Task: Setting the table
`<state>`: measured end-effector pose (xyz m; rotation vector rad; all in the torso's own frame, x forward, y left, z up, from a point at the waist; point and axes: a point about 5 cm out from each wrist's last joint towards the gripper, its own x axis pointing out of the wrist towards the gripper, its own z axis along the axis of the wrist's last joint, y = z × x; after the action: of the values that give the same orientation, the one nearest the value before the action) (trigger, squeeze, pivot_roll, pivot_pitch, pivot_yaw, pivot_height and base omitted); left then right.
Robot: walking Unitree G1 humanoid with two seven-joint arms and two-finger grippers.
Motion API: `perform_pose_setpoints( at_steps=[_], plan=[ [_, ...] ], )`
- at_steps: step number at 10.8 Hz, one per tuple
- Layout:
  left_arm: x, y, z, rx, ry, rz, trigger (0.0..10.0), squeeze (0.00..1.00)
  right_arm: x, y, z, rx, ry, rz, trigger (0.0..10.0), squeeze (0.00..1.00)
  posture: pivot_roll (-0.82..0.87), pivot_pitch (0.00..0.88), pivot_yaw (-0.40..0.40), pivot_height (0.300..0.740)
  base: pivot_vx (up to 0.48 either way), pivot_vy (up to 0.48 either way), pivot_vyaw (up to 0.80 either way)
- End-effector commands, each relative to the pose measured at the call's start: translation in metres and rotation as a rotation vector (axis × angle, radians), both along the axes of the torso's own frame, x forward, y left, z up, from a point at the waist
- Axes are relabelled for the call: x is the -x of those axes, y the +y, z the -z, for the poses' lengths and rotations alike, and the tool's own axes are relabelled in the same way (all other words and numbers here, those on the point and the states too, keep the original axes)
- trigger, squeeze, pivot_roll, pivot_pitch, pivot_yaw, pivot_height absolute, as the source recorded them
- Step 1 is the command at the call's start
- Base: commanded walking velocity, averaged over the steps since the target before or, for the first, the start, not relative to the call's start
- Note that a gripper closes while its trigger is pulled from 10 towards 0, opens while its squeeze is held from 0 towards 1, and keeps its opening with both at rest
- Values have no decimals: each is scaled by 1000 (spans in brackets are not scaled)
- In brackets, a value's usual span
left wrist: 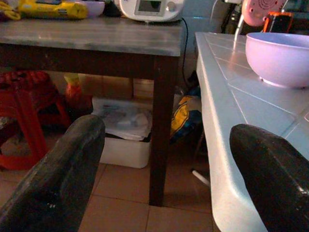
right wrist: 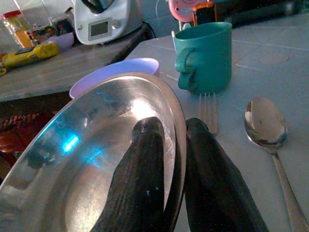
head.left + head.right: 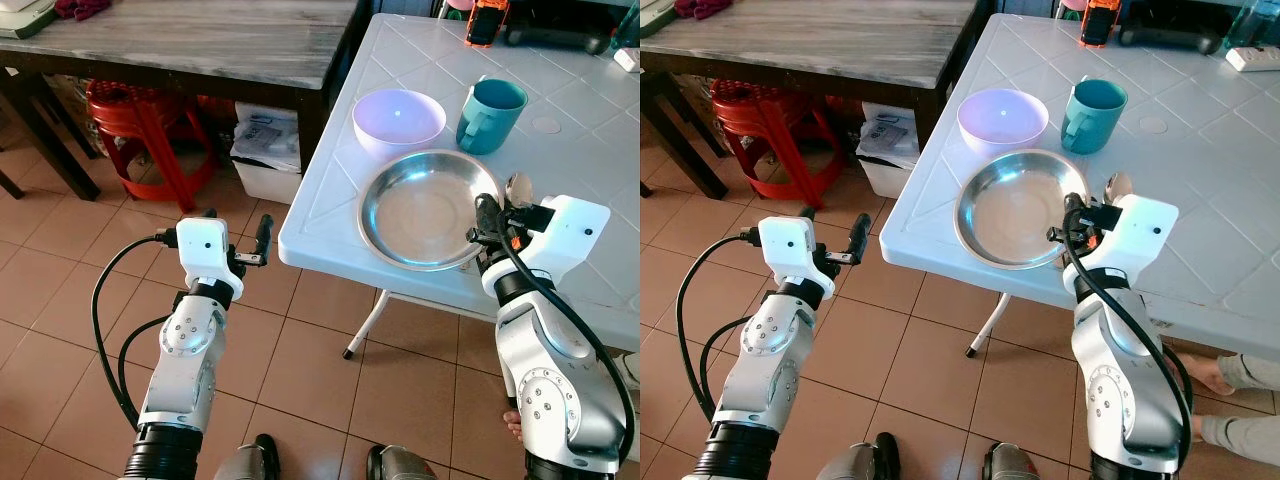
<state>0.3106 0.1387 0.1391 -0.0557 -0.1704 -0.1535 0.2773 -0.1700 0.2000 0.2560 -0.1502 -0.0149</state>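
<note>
Steel plate [image 3: 425, 208] is seen near the near-left edge of the white table [image 3: 590, 170], its right rim pinched between the closed fingers of the right gripper [image 2: 175, 159]; nothing is held in its shiny bowl. Just beyond it a lilac bowl [image 3: 398, 120] is placed, its inside bare, and to the right of that a teal mug [image 3: 490, 115], whose contents cannot be made out. A fork [image 2: 208, 112] and a spoon [image 2: 265, 128] are laid on the table right of the plate. The left gripper [image 3: 238, 240] is held over the tiled floor, left of the table's edge, fingers spread apart and holding nothing. A dark wooden table [image 3: 200, 45] and red stool [image 3: 140, 125] are seen far left. No writing can be read.
</note>
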Motion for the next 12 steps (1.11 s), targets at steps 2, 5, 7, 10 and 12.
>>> perform_pose_setpoints(
  at_steps=[2, 5, 7, 10, 12],
  plan=[
    [1, 0, 3, -4, 17, 13, 10000, 0, 4, 4, -5, 0, -32, 2, 10000, 0, -210, 166, 49, 740, 0, 146, 0],
    [3, 1, 3, -11, 18, 22, 10000, 0, 4, 5, -4, -6, -28, 1, 10000, 0, -204, 177, 55, 740, 0, 314, -573],
    [3, 1, 3, -15, 22, 28, 10000, 0, 4, 6, -4, -6, -31, 1, 10000, 0, -202, 182, 57, 740, 0, 341, 0],
    [5, -2, 4, -18, 26, 36, 10000, 0, 4, 6, -3, 0, -29, 4, 10000, 0, -200, 194, 56, 740, 0, 370, 0],
    [5, -4, 4, -16, 28, 41, 10000, 0, 4, 6, -3, -1, -27, 6, 10000, 0, -201, 196, 56, 740, 0, 382, 0]
  ],
)
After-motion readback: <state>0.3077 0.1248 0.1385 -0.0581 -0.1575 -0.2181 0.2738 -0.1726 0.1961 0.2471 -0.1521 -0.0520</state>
